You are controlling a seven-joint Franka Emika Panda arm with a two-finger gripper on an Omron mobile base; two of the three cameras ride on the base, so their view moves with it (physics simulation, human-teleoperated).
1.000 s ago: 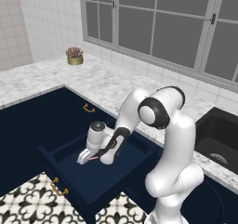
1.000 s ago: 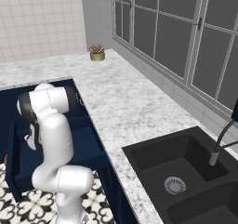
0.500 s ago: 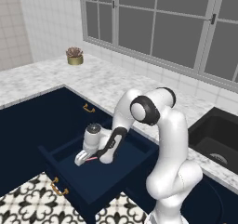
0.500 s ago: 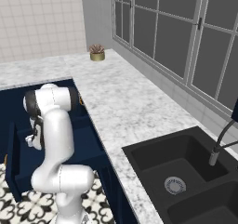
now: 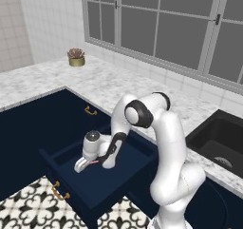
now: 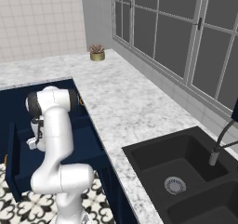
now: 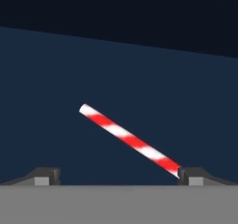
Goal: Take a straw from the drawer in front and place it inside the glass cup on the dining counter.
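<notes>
The navy drawer stands pulled out under the marble worktop, and my hand reaches down into it. My gripper is open just above the drawer floor. In the hand view the red-and-white striped straw lies flat and slanted on the dark blue floor. Its near end rests by one fingertip while the other fingertip stands well apart; nothing is held between them. From the right base view the hand shows low in the drawer, partly behind the arm. The glass cup and the dining counter are out of view.
A marble worktop runs along the window wall, with a small potted plant at its far end. A black sink with a faucet lies to the right. Patterned floor tiles spread below the drawer front.
The arm has bent further down and the hand has sunk lower into the drawer toward the straw. The jaws have stayed wide.
</notes>
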